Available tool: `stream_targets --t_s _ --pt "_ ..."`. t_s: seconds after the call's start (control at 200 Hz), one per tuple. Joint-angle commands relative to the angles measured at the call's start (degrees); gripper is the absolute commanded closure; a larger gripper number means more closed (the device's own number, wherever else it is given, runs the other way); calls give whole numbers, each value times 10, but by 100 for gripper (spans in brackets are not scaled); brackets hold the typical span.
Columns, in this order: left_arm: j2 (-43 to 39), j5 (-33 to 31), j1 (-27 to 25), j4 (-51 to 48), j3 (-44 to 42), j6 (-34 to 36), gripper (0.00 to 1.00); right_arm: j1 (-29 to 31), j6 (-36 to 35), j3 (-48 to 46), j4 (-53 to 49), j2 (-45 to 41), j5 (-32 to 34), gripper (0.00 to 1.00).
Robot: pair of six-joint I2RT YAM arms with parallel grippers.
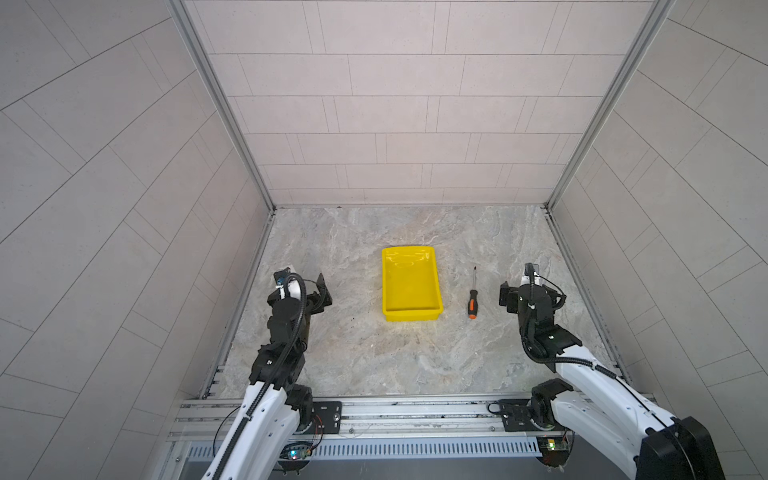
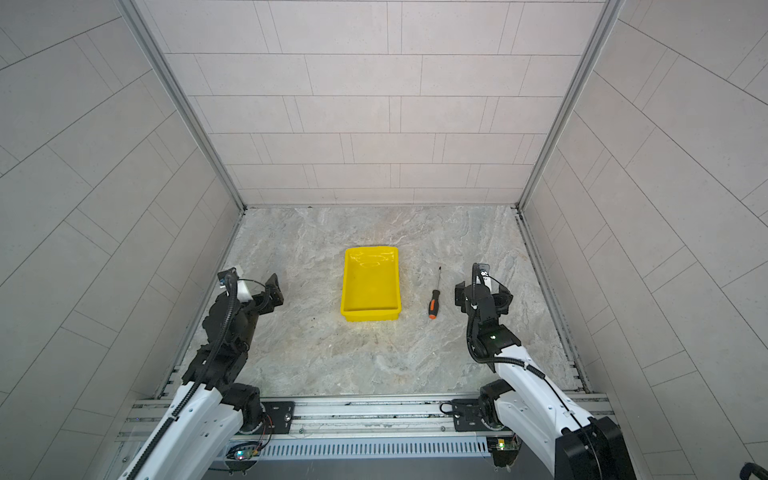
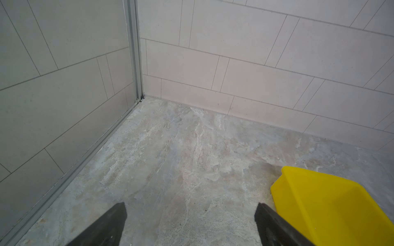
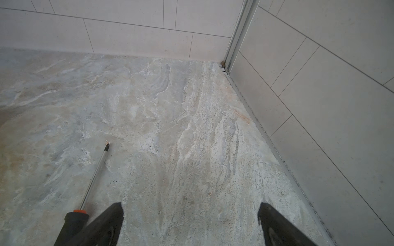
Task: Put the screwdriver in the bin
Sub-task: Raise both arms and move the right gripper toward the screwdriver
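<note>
The screwdriver (image 1: 473, 297) (image 2: 434, 299) lies flat on the marbled floor just right of the bin, orange end cap toward the rail and thin shaft toward the back wall. The yellow bin (image 1: 409, 286) (image 2: 370, 282) stands empty mid-floor. My right gripper (image 1: 530, 286) (image 2: 482, 291) (image 4: 190, 205) hovers open right of the screwdriver, and only floor shows between its fingers. In the right wrist view the screwdriver (image 4: 93, 176) lies beside one finger, outside the jaws. My left gripper (image 1: 303, 282) (image 2: 253, 286) (image 3: 190, 207) is open left of the bin (image 3: 332, 204), holding nothing.
Tiled walls close the floor on the left, back and right, with metal corner posts (image 1: 226, 108) (image 1: 598, 108). An aluminium rail (image 1: 415, 411) carrying both arm bases runs along the front edge. Bare marbled floor lies between the bin and each wall.
</note>
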Motion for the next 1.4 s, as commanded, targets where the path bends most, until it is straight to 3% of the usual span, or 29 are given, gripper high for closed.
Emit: stream_targets --t_s 0.0,0.075,0.21,0.295,0.37,0.44,0.52,0.625,0.801,0.906,1.021,1.096,1.241,1.396 --pt "23 6 -1 -38 25 -36 0 4 4 21 -3 8 -9 1" --pt "41 -9 -1 -84 46 -80 0 4 12 28 -5 19 -23 1" --pt "74 -107 0 -199 97 -151 0 4 23 33 -11 29 -9 1" --pt "82 -81 0 -198 105 -124 0 2 49 41 -30 35 6 1" --pt "79 -31 0 -180 102 -107 0 -2 127 66 -118 42 33 1" --pt "74 -10 1 -173 97 -107 0 -10 247 87 -225 50 53 1" --pt "68 -10 1 -190 103 -110 0 -22 338 64 -252 57 29 1" --pt "59 -15 1 -222 114 -114 0 -57 313 49 -213 58 -59 1" --pt "83 6 1 -224 119 -109 0 -56 254 61 -174 36 -97 1" --pt "116 -23 2 -255 137 -112 0 -18 221 42 -174 0 -84 1" --pt "172 -108 5 -320 155 -184 0 45 192 -2 -142 -60 -48 1" --pt "190 -104 11 -328 163 -191 0 76 167 -30 -103 -103 -36 1" --pt "190 -87 13 -313 157 -188 0 82 158 -61 -46 -126 -72 1" --pt "157 -111 12 -327 150 -200 0 82 174 -63 6 -62 -147 1"
